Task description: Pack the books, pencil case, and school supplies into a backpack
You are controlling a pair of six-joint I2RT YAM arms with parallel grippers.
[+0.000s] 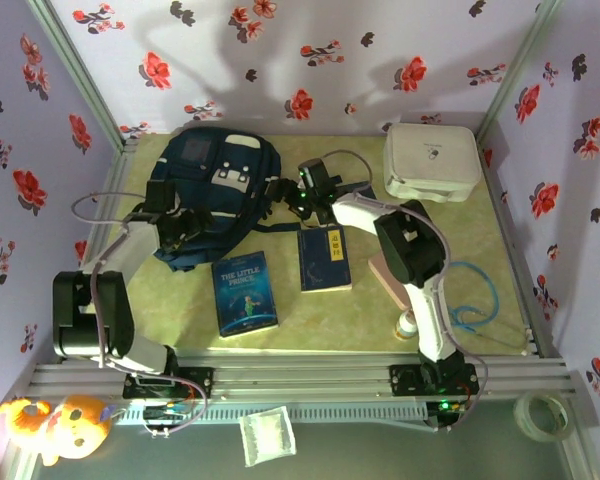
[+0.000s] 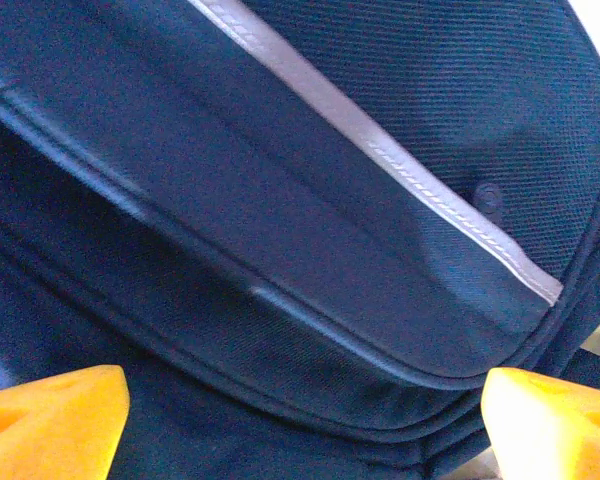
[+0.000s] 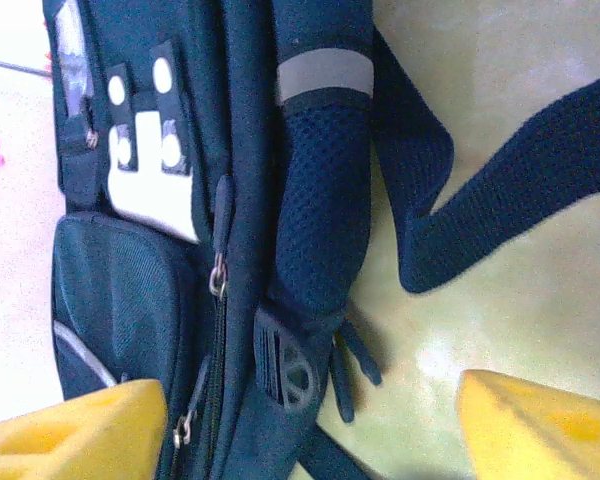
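The navy backpack (image 1: 208, 180) lies at the back left of the table. My left gripper (image 1: 185, 228) hovers open at its near edge; in the left wrist view the orange fingertips (image 2: 50, 420) stand wide apart over the backpack's fabric (image 2: 310, 200) and its white stripe (image 2: 380, 150). My right gripper (image 1: 298, 195) is open at the backpack's right side, its yellow fingertips (image 3: 540, 425) straddling a padded strap (image 3: 320, 200) and black buckle (image 3: 292, 370). Two dark-blue books lie in front: "The Little Prince" (image 1: 244, 292) and one with a yellow label (image 1: 325, 258). The pinkish pencil case (image 1: 383, 274) is partly hidden by the right arm.
A white rounded box (image 1: 432, 160) stands at the back right. A small white bottle (image 1: 407, 324) and a blue cable (image 1: 472, 300) lie near the right arm's base. Floral walls close in the table on three sides. A loose strap (image 3: 520, 180) trails on the tabletop.
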